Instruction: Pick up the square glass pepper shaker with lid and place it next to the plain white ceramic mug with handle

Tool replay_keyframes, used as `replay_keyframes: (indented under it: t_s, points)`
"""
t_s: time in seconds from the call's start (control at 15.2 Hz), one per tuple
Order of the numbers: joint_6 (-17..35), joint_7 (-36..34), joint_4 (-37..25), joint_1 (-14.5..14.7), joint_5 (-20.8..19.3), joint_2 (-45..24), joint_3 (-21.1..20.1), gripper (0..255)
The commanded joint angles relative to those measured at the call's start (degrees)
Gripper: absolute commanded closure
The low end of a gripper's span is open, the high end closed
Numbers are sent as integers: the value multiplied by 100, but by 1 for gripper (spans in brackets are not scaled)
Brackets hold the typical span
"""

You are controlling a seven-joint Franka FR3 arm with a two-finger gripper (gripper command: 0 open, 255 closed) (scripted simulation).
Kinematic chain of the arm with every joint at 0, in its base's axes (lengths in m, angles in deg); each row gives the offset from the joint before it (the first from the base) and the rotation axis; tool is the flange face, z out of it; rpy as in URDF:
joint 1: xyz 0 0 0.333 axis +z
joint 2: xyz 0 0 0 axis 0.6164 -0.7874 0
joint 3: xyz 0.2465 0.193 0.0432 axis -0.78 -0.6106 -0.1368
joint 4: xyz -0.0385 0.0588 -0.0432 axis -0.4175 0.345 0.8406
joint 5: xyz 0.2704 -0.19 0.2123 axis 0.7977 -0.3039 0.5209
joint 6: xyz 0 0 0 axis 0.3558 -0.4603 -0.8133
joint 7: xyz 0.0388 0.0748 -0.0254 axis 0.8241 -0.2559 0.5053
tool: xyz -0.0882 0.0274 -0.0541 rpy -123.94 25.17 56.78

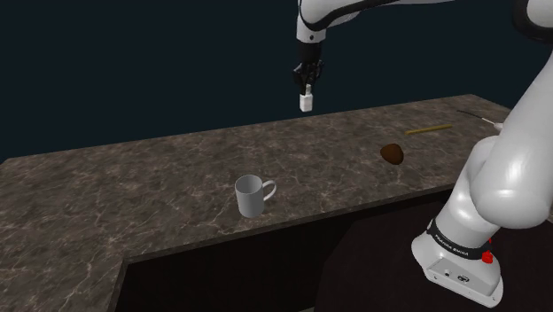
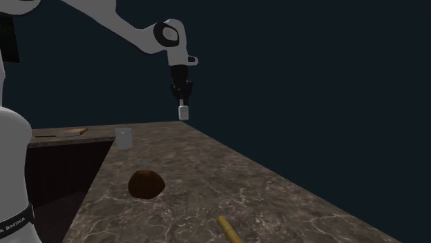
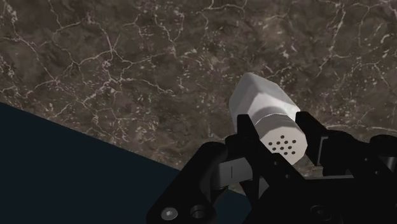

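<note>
Gripper (image 1: 307, 89) clasps shaker (image 1: 306, 102) (lifted) well above counter (image 1: 159, 182).

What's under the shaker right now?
Dark marbled countertop lies below the shaker, which hangs in the gripper clear of it. In the wrist view, the shaker's body covers a small patch of that surface.

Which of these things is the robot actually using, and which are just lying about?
Job:
small white square shaker with holed lid, clasped by the black fingers
white mug with handle

Lying about:
brown rounded lump
thin yellow stick
</note>
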Motion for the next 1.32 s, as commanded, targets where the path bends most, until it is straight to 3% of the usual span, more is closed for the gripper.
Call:
replay_keyframes:
  t_s: [0.0, 0.66, 1.25]
  points:
    - [-23, -279, 56, 128, -26, 66, -137, 255]
    - [-173, -1602, -261, 775, -38, -187, -816, 255]
    - [-451, -2710, -1154, 1361, -80, -880, -1346, 255]
